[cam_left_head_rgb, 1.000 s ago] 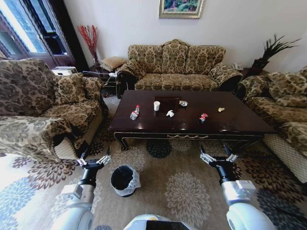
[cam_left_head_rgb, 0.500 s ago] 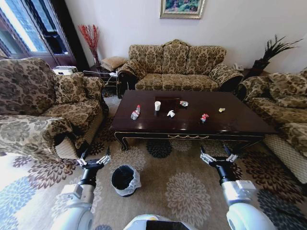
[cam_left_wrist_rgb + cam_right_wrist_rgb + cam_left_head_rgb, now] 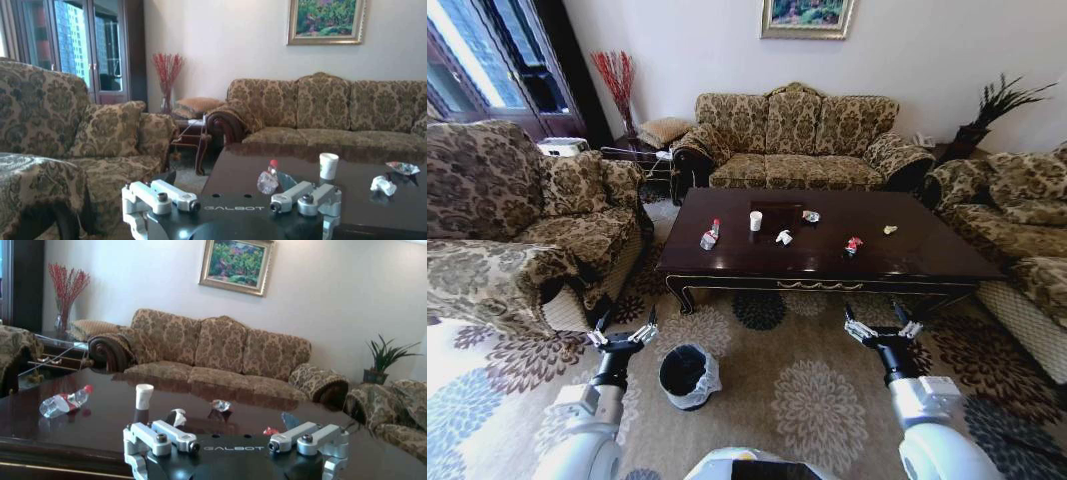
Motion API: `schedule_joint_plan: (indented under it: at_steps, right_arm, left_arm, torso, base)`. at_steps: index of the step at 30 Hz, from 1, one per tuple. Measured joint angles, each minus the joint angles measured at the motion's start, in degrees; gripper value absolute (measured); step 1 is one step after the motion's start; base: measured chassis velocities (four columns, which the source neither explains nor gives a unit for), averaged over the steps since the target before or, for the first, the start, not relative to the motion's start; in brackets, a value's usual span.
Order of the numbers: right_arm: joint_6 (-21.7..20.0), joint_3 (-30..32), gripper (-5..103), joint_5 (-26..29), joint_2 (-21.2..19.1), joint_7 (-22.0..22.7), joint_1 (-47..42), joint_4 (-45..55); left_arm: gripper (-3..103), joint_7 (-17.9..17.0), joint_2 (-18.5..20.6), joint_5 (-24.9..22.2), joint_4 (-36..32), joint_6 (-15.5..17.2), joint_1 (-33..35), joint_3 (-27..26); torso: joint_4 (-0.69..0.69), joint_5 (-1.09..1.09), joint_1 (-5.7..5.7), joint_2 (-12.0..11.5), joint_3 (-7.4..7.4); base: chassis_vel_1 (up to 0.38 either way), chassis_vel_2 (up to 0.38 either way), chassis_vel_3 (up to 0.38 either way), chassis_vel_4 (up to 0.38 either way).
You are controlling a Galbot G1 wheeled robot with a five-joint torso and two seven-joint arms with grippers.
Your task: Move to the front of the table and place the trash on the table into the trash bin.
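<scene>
Here, going from left to right, a sofa [image 3: 517, 230] stands on the left side of the room, just beside the left end of the table [image 3: 827, 262]. The left gripper [image 3: 623, 336] hangs over the carpet [image 3: 807, 390] in front of that sofa, with its fingers spread wide and nothing in them. Just to its right the bin [image 3: 687, 376] sits on the carpet, near the table's front left corner but not touching it.

The table's front edge runs across ahead of both grippers, with a strip of bare carpet between them and it. On the table the trash lies in a loose row, each piece apart from the others and back from the front edge. First comes the bottle [image 3: 708, 236], lying on its side near the left end. Next is the cup [image 3: 754, 220], standing up. Then come the paper [image 3: 782, 237], a silvery wrapper [image 3: 810, 216] farther back, a red wrapper [image 3: 852, 244] and a yellow scrap [image 3: 888, 229].

The right gripper [image 3: 882, 329] hangs over the carpet before the table's right half, fingers spread wide too, holding nothing. Another sofa [image 3: 1017, 230] stands close by the table's right end.
</scene>
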Motion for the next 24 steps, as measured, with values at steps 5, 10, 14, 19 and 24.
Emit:
schedule_joint_plan:
  at_steps: [5,10,14,19,24]
  right_arm:
    - [0.0,0.0,100,0.0,0.0,0.0,0.0,0.0]
    - [0.0,0.0,100,0.0,0.0,0.0,0.0,0.0]
    - [0.0,0.0,100,0.0,0.0,0.0,0.0,0.0]
    - [0.0,0.0,100,0.0,0.0,0.0,0.0,0.0]
    - [0.0,0.0,100,0.0,0.0,0.0,0.0,0.0]
  left_arm:
    - [100,0.0,0.0,0.0,0.0,0.0,0.0,0.0]
    - [100,0.0,0.0,0.0,0.0,0.0,0.0,0.0]
    - [100,0.0,0.0,0.0,0.0,0.0,0.0,0.0]
    - [100,0.0,0.0,0.0,0.0,0.0,0.0,0.0]
    - [100,0.0,0.0,0.0,0.0,0.0,0.0,0.0]
  torso:
    - [0.0,0.0,0.0,0.0,0.0]
    - [0.0,0.0,0.0,0.0,0.0]
    - [0.0,0.0,0.0,0.0,0.0]
    - [0.0,0.0,0.0,0.0,0.0]
    - [0.0,0.0,0.0,0.0,0.0]
  base:
    - [0.0,0.0,0.0,0.0]
    - [0.0,0.0,0.0,0.0]
    - [0.0,0.0,0.0,0.0]
    - [0.0,0.0,0.0,0.0]
    - [0.0,0.0,0.0,0.0]
